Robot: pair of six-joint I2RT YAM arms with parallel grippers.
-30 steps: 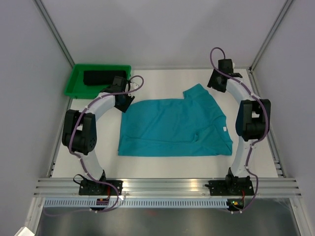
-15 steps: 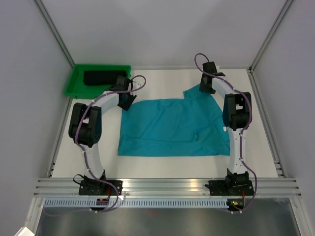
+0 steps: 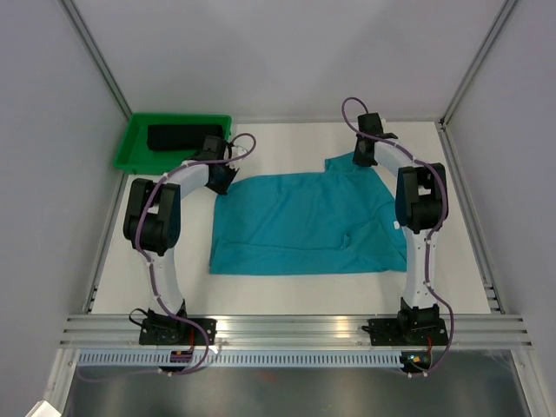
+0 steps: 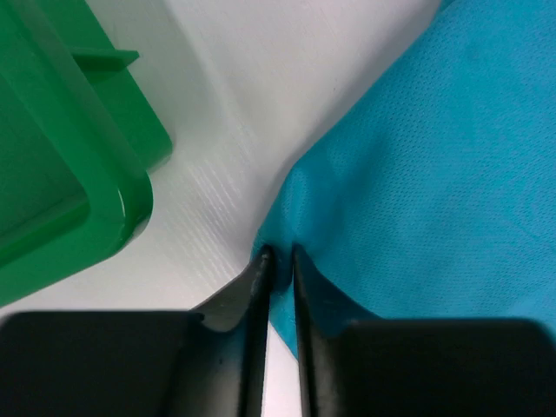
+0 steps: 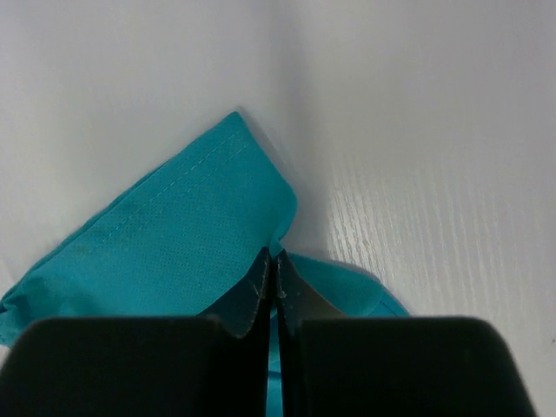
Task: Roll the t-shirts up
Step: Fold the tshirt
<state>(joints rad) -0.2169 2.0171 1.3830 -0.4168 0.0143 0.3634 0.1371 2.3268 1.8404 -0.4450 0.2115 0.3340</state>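
Observation:
The teal t-shirt (image 3: 304,221) lies spread flat on the white table, its sleeve pointing to the far right. My left gripper (image 3: 223,179) sits at the shirt's far left corner. In the left wrist view, the left gripper (image 4: 280,254) is shut, with a fold of the teal t-shirt (image 4: 434,174) pinched between its tips. My right gripper (image 3: 361,157) is at the far sleeve. In the right wrist view, the right gripper (image 5: 272,254) is shut on the edge of the teal t-shirt (image 5: 174,234). The black t-shirt (image 3: 178,136) lies rolled up in the green tray.
The green tray (image 3: 130,149) stands at the far left corner of the table, and its rim (image 4: 78,174) is just left of my left gripper. Grey walls and metal posts enclose the table on three sides. An aluminium rail runs along the near edge.
The right arm moved down and slightly left onto the shirt's sleeve and its jaws closed on the cloth. The left gripper's jaws closed on the shirt's far left corner.

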